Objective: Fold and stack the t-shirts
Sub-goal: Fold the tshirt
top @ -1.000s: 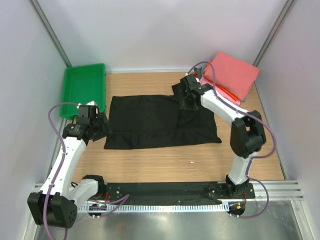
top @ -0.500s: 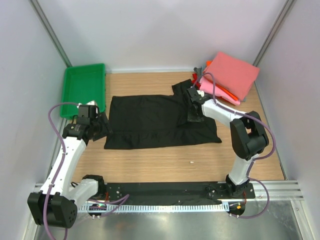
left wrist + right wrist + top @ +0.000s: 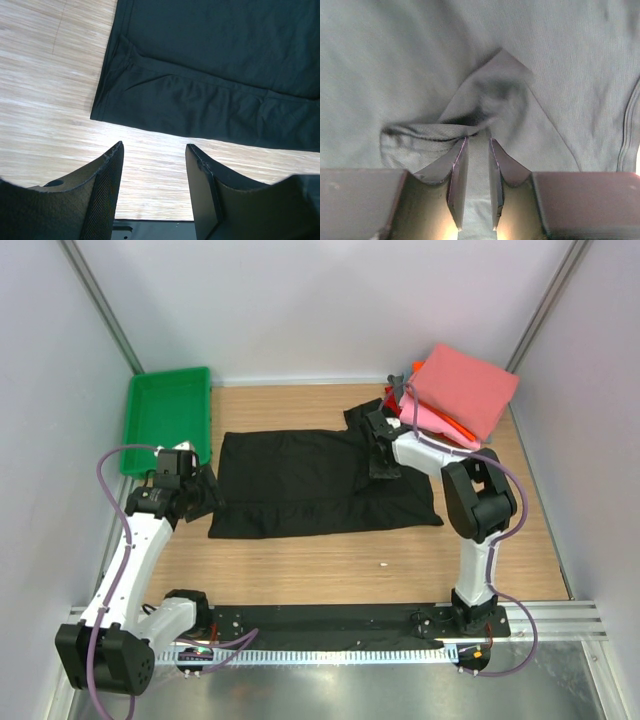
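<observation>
Soft, even white light fills the top view from above; the walls (image 3: 320, 300) glow pale and the arms (image 3: 130, 550) cast only faint shadows. The black t-shirt (image 3: 300, 480) swallows the light and reads as a nearly flat dark patch (its creases barely show). In the left wrist view the table (image 3: 45, 125) is bright, almost glaring between the left gripper's fingers (image 3: 100, 200), its grain smeared sideways; the fingers are dark and soft. The right wrist view is washed out: the black cloth looks grey-green, deep shadow sits under the raised fold, and a warm glow shows low beside the right gripper's fingers (image 3: 457, 185).
</observation>
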